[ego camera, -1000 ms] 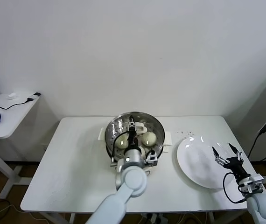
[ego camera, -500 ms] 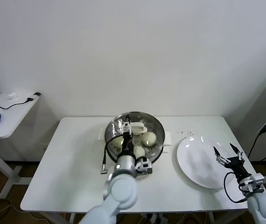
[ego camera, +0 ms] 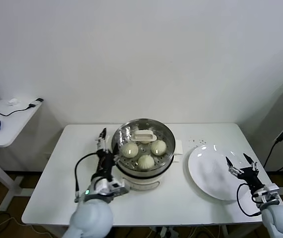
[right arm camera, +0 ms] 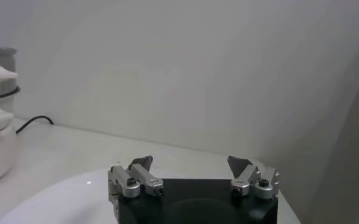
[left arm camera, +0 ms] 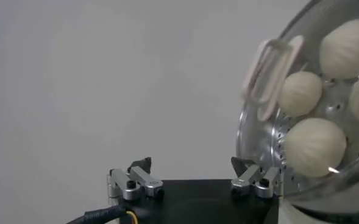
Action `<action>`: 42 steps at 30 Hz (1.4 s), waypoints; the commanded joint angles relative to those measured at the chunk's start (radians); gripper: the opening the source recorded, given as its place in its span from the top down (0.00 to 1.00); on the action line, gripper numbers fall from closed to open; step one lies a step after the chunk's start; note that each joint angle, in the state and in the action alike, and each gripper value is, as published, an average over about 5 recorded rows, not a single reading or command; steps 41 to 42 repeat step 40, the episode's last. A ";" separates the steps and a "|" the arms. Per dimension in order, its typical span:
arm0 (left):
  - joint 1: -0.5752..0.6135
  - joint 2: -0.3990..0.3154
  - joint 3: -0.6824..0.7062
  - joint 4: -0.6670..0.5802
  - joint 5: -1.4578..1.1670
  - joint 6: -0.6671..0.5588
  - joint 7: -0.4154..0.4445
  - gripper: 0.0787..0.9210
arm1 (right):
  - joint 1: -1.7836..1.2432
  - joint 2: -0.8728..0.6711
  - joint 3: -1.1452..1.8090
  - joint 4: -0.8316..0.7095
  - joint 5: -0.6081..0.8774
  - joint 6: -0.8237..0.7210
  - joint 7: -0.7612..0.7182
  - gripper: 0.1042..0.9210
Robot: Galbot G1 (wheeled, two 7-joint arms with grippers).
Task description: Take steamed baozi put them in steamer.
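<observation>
Gaping left claw [ego camera: 103,140] beside steamer [ego camera: 167,135] rim, baozi [ego camera: 146,161] inside

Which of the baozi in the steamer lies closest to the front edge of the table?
The baozi at the steamer's front, below the other three in the head view; those sit further back, toward the wall.

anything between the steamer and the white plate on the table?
In the head view, between the steamer and the plate there is a white tab sticking out from the cooker base, then bare tabletop. A few dark specks lie farther back.
</observation>
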 commanded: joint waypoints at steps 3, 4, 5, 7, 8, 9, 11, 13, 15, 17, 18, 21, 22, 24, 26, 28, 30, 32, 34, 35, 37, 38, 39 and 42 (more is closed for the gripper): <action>0.375 -0.147 -0.664 -0.022 -0.906 -0.608 -0.206 0.12 | -0.047 0.040 0.001 0.160 0.001 -0.070 0.044 0.12; 0.389 -0.180 -0.700 0.000 -0.942 -0.643 -0.197 0.12 | -0.053 0.046 -0.001 0.172 -0.001 -0.077 0.051 0.12; 0.402 -0.209 -0.728 0.021 -0.976 -0.671 -0.191 0.12 | -0.058 0.051 -0.002 0.182 -0.003 -0.083 0.058 0.12; 0.427 -0.251 -0.760 0.057 -1.043 -0.709 -0.179 0.12 | -0.070 0.059 -0.005 0.201 -0.004 -0.090 0.064 0.12; 0.437 -0.265 -0.767 0.071 -1.070 -0.723 -0.174 0.12 | -0.074 0.062 -0.005 0.208 -0.005 -0.094 0.065 0.12; 0.445 -0.275 -0.771 0.086 -1.090 -0.737 -0.170 0.12 | -0.078 0.064 -0.005 0.212 -0.006 -0.096 0.065 0.12; 0.454 -0.293 -0.773 0.117 -1.115 -0.771 -0.156 0.12 | -0.085 0.068 -0.004 0.219 -0.007 -0.099 0.064 0.12; 0.455 -0.303 -0.772 0.140 -1.131 -0.795 -0.142 0.12 | -0.092 0.071 -0.002 0.225 -0.007 -0.105 0.062 0.12; 0.455 -0.311 -0.771 0.152 -1.146 -0.809 -0.130 0.12 | -0.101 0.074 0.003 0.232 -0.005 -0.114 0.058 0.12; 0.456 -0.315 -0.769 0.156 -1.153 -0.815 -0.116 0.12 | -0.111 0.077 0.011 0.240 -0.003 -0.124 0.052 0.12; 0.456 -0.316 -0.767 0.155 -1.155 -0.816 -0.109 0.12 | -0.116 0.080 0.015 0.242 -0.002 -0.126 0.049 0.12; 0.457 -0.319 -0.760 0.151 -1.147 -0.816 -0.089 0.12 | -0.128 0.087 0.026 0.245 0.001 -0.127 0.043 0.12; 0.457 -0.319 -0.758 0.150 -1.140 -0.815 -0.083 0.12 | -0.131 0.089 0.029 0.245 0.002 -0.125 0.041 0.12; 0.457 -0.320 -0.754 0.149 -1.126 -0.815 -0.070 0.12 | -0.136 0.092 0.034 0.244 0.003 -0.122 0.039 0.12; 0.457 -0.320 -0.751 0.150 -1.114 -0.815 -0.055 0.12 | -0.138 0.094 0.037 0.243 0.004 -0.119 0.038 0.12; 0.457 -0.321 -0.750 0.151 -1.106 -0.817 -0.044 0.12 | -0.139 0.095 0.037 0.243 0.005 -0.117 0.038 0.12; 0.458 -0.322 -0.748 0.150 -1.103 -0.816 -0.041 0.12 | -0.140 0.095 0.038 0.244 0.007 -0.117 0.038 0.12; 0.459 -0.324 -0.748 0.149 -1.102 -0.814 -0.038 0.12 | -0.139 0.095 0.039 0.245 0.008 -0.116 0.038 0.12; 0.464 -0.325 -0.748 0.143 -1.097 -0.813 -0.035 0.12 | -0.139 0.094 0.042 0.244 0.010 -0.115 0.037 0.12; 0.470 -0.325 -0.746 0.139 -1.095 -0.812 -0.033 0.12 | -0.139 0.093 0.043 0.243 0.010 -0.114 0.036 0.12; 0.480 -0.325 -0.744 0.129 -1.090 -0.812 -0.029 0.12 | -0.140 0.092 0.046 0.240 0.010 -0.111 0.034 0.12; 0.483 -0.325 -0.743 0.125 -1.088 -0.813 -0.027 0.12 | -0.140 0.093 0.047 0.239 0.010 -0.109 0.033 0.12; 0.485 -0.325 -0.743 0.123 -1.088 -0.813 -0.026 0.12 | -0.140 0.093 0.047 0.238 0.010 -0.109 0.033 0.12; 0.486 -0.326 -0.743 0.122 -1.087 -0.814 -0.025 0.12 | -0.140 0.094 0.047 0.238 0.009 -0.109 0.033 0.12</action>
